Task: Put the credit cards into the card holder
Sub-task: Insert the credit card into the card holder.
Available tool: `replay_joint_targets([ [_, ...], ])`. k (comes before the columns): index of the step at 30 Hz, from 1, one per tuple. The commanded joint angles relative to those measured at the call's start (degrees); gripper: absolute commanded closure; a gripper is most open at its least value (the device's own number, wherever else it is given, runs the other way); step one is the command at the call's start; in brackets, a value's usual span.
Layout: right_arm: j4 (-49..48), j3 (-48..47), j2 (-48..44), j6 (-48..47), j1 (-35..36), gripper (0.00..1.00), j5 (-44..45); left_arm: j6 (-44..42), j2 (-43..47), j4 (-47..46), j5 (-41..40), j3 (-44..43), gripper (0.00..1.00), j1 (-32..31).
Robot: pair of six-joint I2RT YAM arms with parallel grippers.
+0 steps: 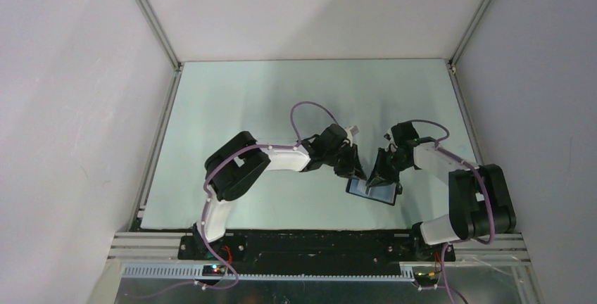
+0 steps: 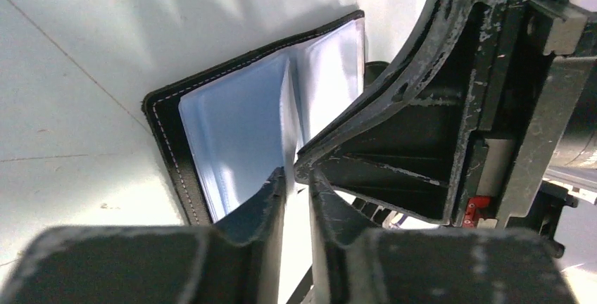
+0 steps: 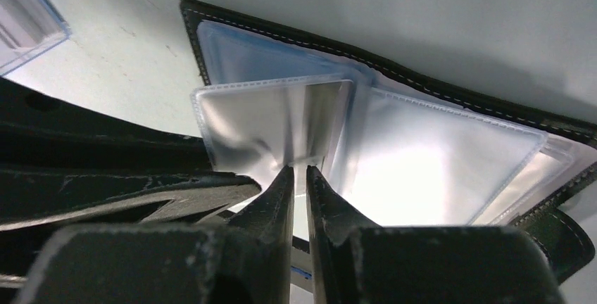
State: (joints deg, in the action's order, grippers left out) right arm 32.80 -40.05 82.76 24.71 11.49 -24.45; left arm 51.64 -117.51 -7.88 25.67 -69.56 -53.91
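Two grippers meet over one holder (image 1: 371, 193), which lies open on the table (image 1: 267, 100) right of centre, close to the near edge. The left gripper (image 1: 350, 167) comes in from the left and the right gripper (image 1: 385, 170) from the right, their tips just beside each other; wide table spreads to the far side and to the left. In the left wrist view the holder's black stitched edge frames two pale blue pocket pages. One clear leaf (image 2: 290, 107) stands up at the fold, its near edge running into the slim gap between the left fingers, which pinch it; the right gripper crowds in just to the right. In the right wrist view one leaf is raised, and the right fingers are drawn nearly together at its near edge; whether they grip it I cannot tell. One corner of a clear box (image 3: 24, 19) shows at the far left.
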Motion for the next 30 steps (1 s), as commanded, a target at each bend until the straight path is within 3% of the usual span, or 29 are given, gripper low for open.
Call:
replay_joint_targets([
  [1,1.18,-3.74,-4.30,-1.15,-1.29,0.84,-1.42,1.13,-0.26,-3.19,1.40,-1.82,0.83,-1.02],
  [5,5.76,-6.69,-8.94,-1.72,-3.62,0.82,0.03,1.96,0.14,-3.17,1.51,-2.16,0.98,-1.09],
  [9,9.07,-9.63,-14.50,-2.29,-6.56,0.76,1.91,3.71,0.62,-2.99,1.45,-3.14,0.99,-1.22],
  [12,10.35,-11.49,-18.62,-2.90,-9.17,0.71,2.29,4.54,0.04,-2.85,2.25,-4.73,0.91,-1.83],
  [16,12.45,-13.36,-21.27,-3.96,-13.65,0.68,1.64,5.46,-2.70,-2.84,4.05,-8.86,0.68,-3.42],
  [18,13.29,-14.12,-21.53,-4.52,-14.82,0.68,1.00,5.75,-3.96,-2.85,4.41,-10.63,0.63,-4.66],
  [30,14.29,-14.38,-22.46,-5.85,-17.70,0.65,-0.35,6.16,-8.08,-2.91,5.59,-13.49,0.58,-7.05],
])
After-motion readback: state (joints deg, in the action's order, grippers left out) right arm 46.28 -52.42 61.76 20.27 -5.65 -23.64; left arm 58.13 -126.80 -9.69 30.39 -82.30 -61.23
